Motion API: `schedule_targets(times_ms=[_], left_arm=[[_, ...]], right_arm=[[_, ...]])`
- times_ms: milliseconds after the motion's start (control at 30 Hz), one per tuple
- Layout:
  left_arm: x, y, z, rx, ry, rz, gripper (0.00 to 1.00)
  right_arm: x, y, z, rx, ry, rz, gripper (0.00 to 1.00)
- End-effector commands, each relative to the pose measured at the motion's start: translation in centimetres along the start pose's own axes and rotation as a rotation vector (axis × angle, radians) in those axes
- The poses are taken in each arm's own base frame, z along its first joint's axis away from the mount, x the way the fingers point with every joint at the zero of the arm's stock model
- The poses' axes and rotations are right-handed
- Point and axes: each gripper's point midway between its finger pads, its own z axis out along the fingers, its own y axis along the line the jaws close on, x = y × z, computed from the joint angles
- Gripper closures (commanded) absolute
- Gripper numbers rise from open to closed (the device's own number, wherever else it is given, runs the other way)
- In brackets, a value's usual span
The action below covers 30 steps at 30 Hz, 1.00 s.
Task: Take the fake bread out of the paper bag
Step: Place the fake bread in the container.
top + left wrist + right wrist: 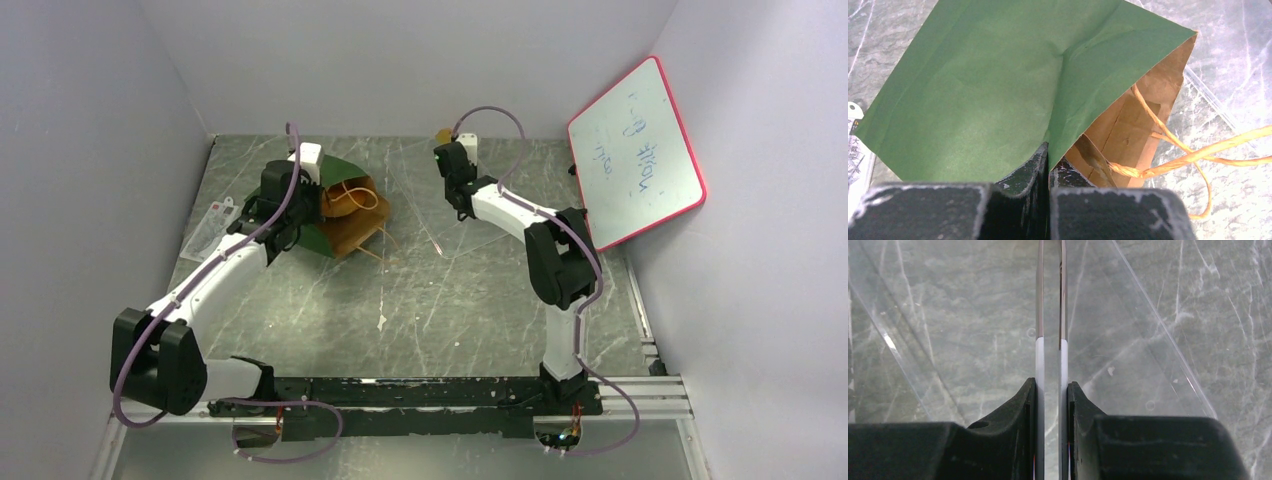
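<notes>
The paper bag (340,170) lies tilted at the back left, green outside, with its brown mouth facing right. In the left wrist view the bag (988,85) shows its kraft inside and tan cord handles (1198,152), with no bread in sight. My left gripper (303,208) (1049,155) is shut on the bag's green wall at the mouth edge. My right gripper (448,150) (1052,385) is shut on the silver tweezers (1040,315), which run out of the top of the right wrist view. A small orange-tan piece (443,134) sits just beyond that gripper; I cannot tell whether the tweezers hold it.
A clear plastic sheet (470,225) lies on the grey marbled table under the right gripper. A white printed packet (213,225) lies left of the bag. A red-framed whiteboard (635,150) leans at the right wall. Walls enclose the table.
</notes>
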Motion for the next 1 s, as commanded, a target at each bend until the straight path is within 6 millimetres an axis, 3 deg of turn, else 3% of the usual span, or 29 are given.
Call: schedule_targets(times_ms=[0,133,200,400,567,800,967], left_arm=[[-2.3,-0.8,-0.9,0.046,-0.081,0.005,0.93],[-2.6,-0.8,-1.1,0.046,-0.096,-0.003,0.93],[-2.7,-0.8,-1.1,0.042,-0.091,-0.001,0.93],[-2.6,-0.7,-1.2,0.036,-0.093,0.002,0.93],[-2.4,-0.6,-1.2,0.034,-0.088,-0.001,0.93],[-2.6,-0.5,-1.3,0.027,-0.093,0.0,0.93],[-2.5,-0.4,-1.3,0.022,-0.094,-0.002,0.93]], right_arm=[[-1.0,-0.7,-0.4,0.025,-0.021,0.023,1.0],[-0.3,-0.7,-0.2,0.027,-0.009,0.021,1.0],[-0.1,-1.8,0.5,0.04,0.005,0.037,1.0],[0.3,-1.9,0.4,0.025,0.017,0.06,0.77],[0.5,-2.0,0.4,0.009,0.032,0.071,0.72],[1.0,-1.3,0.2,-0.03,0.047,0.083,0.57],[1.1,-1.3,0.2,-0.032,0.051,0.084,0.54]])
